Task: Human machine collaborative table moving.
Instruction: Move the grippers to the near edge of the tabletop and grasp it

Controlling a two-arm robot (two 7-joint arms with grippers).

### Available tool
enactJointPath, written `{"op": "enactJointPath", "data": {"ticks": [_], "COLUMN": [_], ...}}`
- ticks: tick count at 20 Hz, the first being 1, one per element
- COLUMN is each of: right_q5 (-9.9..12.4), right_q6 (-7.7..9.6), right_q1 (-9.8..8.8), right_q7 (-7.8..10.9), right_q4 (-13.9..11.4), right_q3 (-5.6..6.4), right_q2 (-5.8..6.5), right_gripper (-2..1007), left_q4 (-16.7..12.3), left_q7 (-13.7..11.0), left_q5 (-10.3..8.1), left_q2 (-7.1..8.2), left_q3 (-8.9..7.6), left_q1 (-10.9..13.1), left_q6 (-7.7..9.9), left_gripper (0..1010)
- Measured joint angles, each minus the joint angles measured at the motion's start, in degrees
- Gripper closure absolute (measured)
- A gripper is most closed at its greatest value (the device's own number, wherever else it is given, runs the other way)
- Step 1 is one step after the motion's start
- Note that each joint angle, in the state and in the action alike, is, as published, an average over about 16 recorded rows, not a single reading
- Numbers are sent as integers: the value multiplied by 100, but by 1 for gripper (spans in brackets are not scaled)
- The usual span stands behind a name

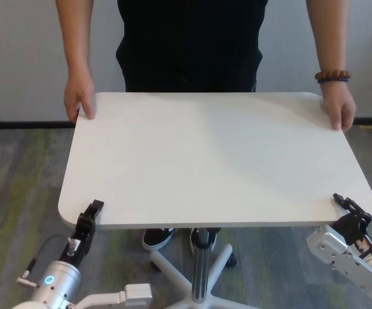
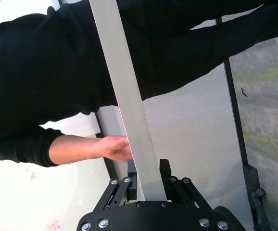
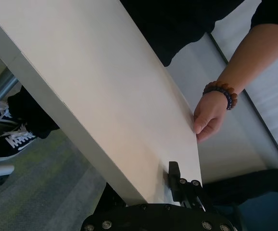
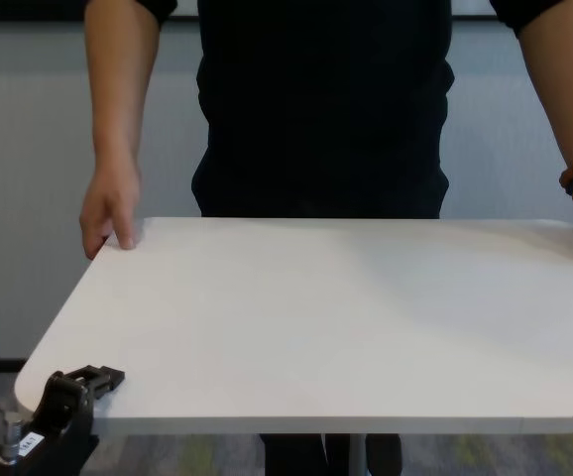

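Observation:
The white table point(image 1: 212, 161) stands between me and the human point(image 1: 192, 38), on a silver post point(image 1: 201, 264). My left gripper point(image 1: 94, 208) is shut on the table's near left corner edge. In the left wrist view the thin edge point(image 2: 129, 96) runs between its fingers point(image 2: 165, 171). My right gripper point(image 1: 342, 201) is shut on the near right corner, with one finger point(image 3: 173, 172) on top of the board. The human holds the far corners with one hand point(image 1: 80, 100) at the left and a braceleted hand point(image 1: 338, 109) at the right.
The table's white star base point(image 1: 173, 270) spreads on the grey-green carpet point(image 1: 18, 180) beneath, with the human's black shoes point(image 1: 158, 238) by it. A pale wall point(image 1: 18, 58) with dark skirting stands behind the human. A cable point(image 1: 41, 248) hangs by my left arm.

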Motion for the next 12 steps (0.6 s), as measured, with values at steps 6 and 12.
{"op": "enactJointPath", "data": {"ticks": [6, 12], "right_q5": [2, 4], "right_q6": [1, 1], "right_q1": [0, 0], "right_q7": [1, 2], "right_q4": [0, 0], "right_q3": [0, 0], "right_q2": [0, 0], "right_gripper": [608, 608], "left_q4": [0, 0], "left_q7": [-2, -3], "left_q5": [0, 0], "left_q2": [0, 0], "left_q3": [0, 0], "left_q1": [0, 0], "left_q6": [0, 0], "left_gripper": [719, 720]}}
